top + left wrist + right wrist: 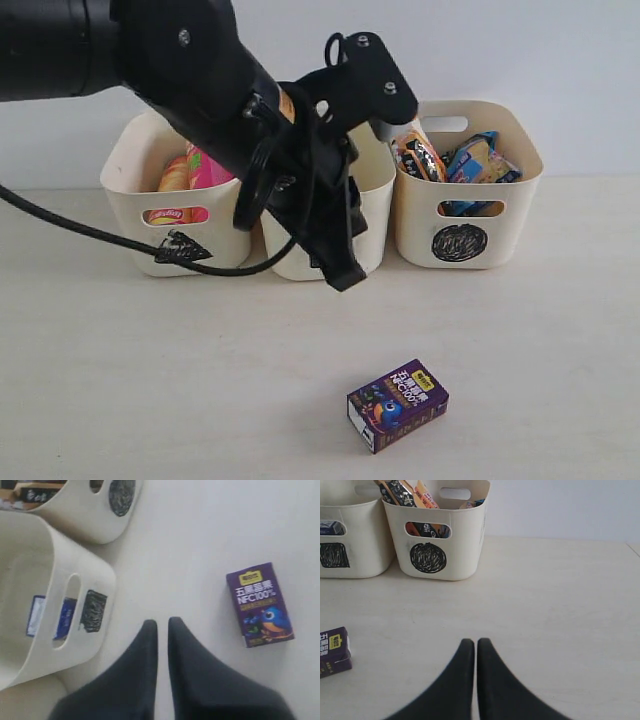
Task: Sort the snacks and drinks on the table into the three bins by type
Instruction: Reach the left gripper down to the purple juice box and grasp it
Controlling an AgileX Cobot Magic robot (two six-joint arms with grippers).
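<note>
A dark purple drink carton (397, 404) lies flat on the table (150, 380), in front of the three bins. My left gripper (345, 275) hangs shut and empty before the middle bin (372, 215), and its arm hides that bin's mark. In the left wrist view the left gripper (162, 622) sits between the square bin (95, 575) and the purple carton (259, 605). A blue and white carton (36, 615) lies inside that bin. The triangle bin (135, 200) holds the pink tube (208, 170) and yellow tube (175, 180). The circle bin (470, 205) holds both packets (475, 160). My right gripper (476, 641) is shut, empty, held well above bare table.
A black cable (90, 238) trails over the table in front of the triangle bin. The bins stand in a row against a white wall (560, 70). In the right wrist view the purple carton (334, 650) lies well to one side of the fingers.
</note>
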